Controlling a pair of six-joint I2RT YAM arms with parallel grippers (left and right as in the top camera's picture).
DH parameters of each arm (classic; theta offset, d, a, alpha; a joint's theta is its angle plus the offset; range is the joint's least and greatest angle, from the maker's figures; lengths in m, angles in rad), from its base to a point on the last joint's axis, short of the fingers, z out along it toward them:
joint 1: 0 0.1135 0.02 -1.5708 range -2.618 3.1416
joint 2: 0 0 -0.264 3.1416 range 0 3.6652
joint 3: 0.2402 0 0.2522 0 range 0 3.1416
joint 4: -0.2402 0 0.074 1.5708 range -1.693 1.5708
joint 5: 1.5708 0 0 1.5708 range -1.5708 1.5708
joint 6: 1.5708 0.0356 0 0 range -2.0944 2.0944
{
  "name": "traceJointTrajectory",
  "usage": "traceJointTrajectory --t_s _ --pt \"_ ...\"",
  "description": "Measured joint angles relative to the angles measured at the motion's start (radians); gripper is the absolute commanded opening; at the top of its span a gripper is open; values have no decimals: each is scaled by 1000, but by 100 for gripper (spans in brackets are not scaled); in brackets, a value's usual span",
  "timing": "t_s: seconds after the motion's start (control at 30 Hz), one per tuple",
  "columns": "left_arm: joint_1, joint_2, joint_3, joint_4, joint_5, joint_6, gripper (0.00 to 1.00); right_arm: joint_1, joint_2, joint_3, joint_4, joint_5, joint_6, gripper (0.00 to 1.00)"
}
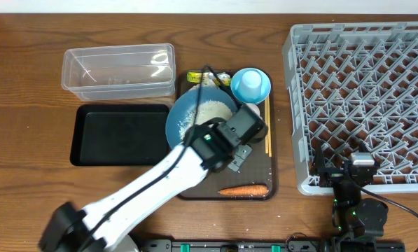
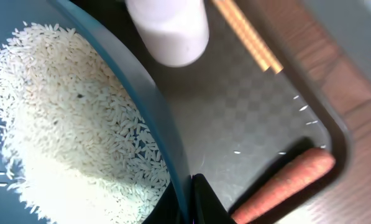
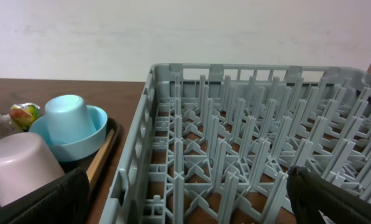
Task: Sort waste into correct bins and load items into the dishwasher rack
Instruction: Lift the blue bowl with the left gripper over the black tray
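Now left gripper [image 2: 189, 194] clamps tight on bowl [image 2: 149, 93] rim, rice [image 2: 61, 124] inside; right gripper [image 3: 185, 202] gapes wide, empty, by rack [image 3: 235, 143]. Next: lift bowl level, tip rice, probably into tub [image 1: 117, 70].

A brown wooden table [image 1: 26, 84] with visible grain is seen across the whole overhead view. Behind its far edge a plain pale wall [image 3: 173, 31] is shown, evenly lit.
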Motion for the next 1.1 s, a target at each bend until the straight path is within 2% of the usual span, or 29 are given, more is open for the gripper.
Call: traceJointTrajectory --t_s 0.17,0.43,0.77,1.1 --pt "61 -111 0 -6 3 0 6 0 0 0 0 0 0 99" --pt "275 -171 0 3 57 -3 6 0 0 0 0 0 0 99" --pt "563 -163 0 76 273 -54 6 0 0 0 0 0 0 99" --pt "745 -77 0 108 501 -166 6 0 0 0 0 0 0 99"
